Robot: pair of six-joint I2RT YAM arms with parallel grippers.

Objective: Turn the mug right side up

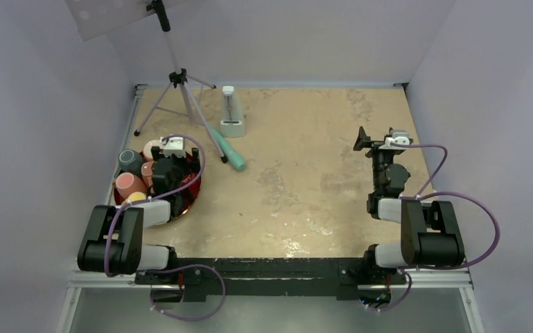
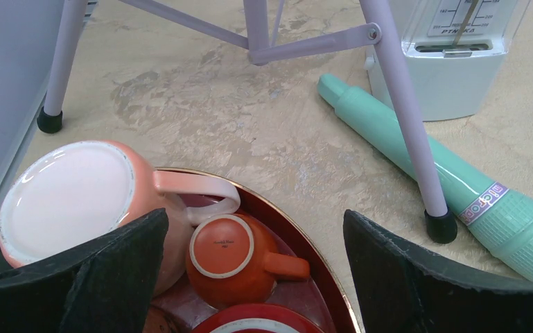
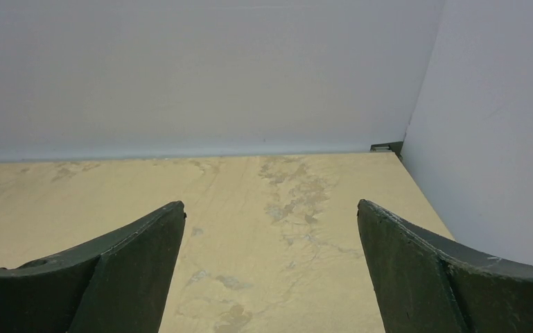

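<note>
Between the left fingers (image 2: 111,277), spread wide and gripping nothing: a small orange mug (image 2: 232,260), upside down with its pale base ring facing up, handle pointing toward the right-hand finger. Nearer the left-hand finger than the other, touching neither.

Just beside it, partly hidden behind the left-hand finger: a larger pink mug (image 2: 66,201), also base up, white underside showing, handle reaching into the gap above the orange mug. Hard to tell whether the two touch.

Under both: a red tray (image 2: 298,236) with a thin gold rim, curving through the gap and ending short of the right-hand finger. At the bottom of the gap, a sliver of another red, white-rimmed piece, too cropped to name. From above, more mugs crowded in the same tray, among them a dark mug (image 1: 130,161) on the side away from the fingers.

Ahead of the fingertips, on the tan bench (image 2: 236,125): lavender tripod legs (image 2: 405,104) with black feet, one foot planted just beyond the right-hand finger. Behind that leg, a mint-green cylinder (image 2: 367,114) lying slantwise. Farther ahead, a white metronome (image 2: 450,62).

Well apart, across the bench: the right fingers (image 3: 125,270), likewise spread wide with nothing between them, bare bench below and pale walls ahead, a corner bracket (image 3: 387,147) beyond the right-hand finger.
</note>
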